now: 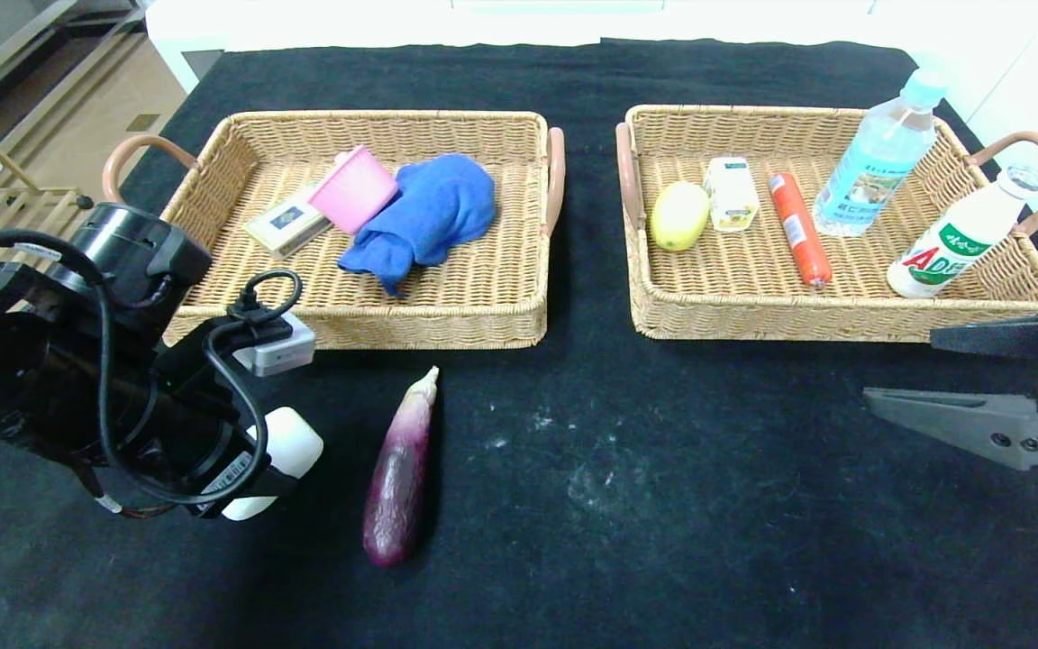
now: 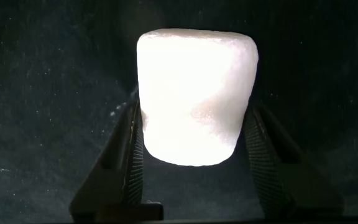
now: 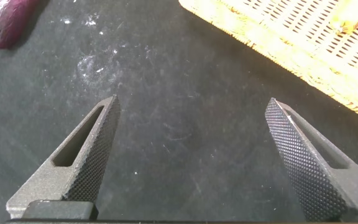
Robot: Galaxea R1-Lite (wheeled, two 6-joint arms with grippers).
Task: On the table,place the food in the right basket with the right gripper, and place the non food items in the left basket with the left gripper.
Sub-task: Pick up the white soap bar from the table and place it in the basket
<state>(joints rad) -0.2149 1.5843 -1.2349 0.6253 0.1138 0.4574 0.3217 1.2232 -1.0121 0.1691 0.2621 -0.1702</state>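
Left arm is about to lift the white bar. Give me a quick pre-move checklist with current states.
1. Left gripper closed on the white bar: ok, a finger presses each side in the left wrist view.
2. Bar already clear of the table: cannot tell.
3. Left basket has room for it: ok, bare wicker along the near side, in front of the blue cloth, pink cup and small box.
4. Right gripper out of the way: ok, open and empty over the table by the right basket.
5. Food still to sort: not ok, the aubergine lies on the table.
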